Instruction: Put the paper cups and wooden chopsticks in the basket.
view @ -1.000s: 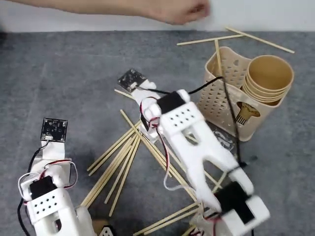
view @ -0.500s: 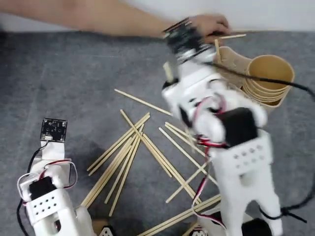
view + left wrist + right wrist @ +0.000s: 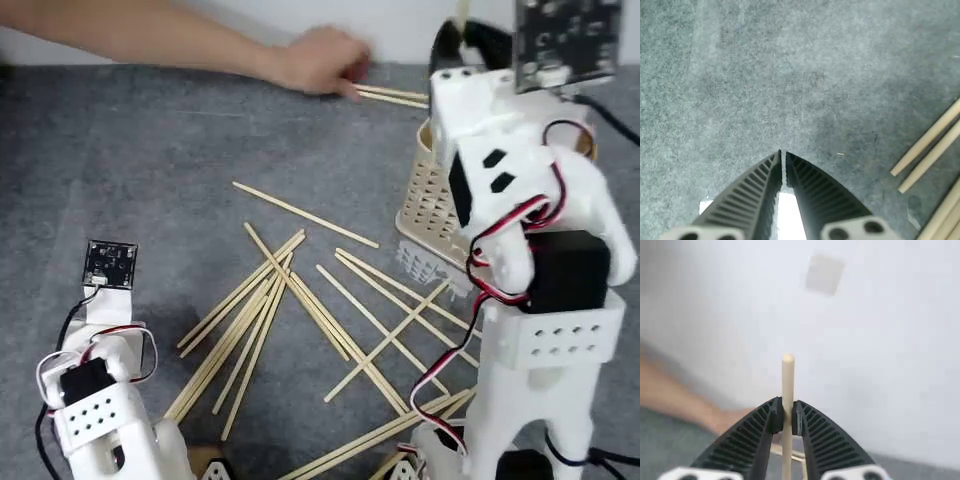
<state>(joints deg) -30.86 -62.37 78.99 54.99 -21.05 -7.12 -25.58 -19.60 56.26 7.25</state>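
Right arm (image 3: 520, 200) covers basket (image 3: 425, 200); hand (image 3: 320, 60) touches chopsticks (image 3: 395, 96).

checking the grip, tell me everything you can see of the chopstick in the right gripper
The chopstick is a slim, round stick of pale, wood-like material with a blunt end. The right gripper is shut on it: both black ribbed fingers press its sides, and it runs straight along the gap between them, its end poking out past the fingertips.
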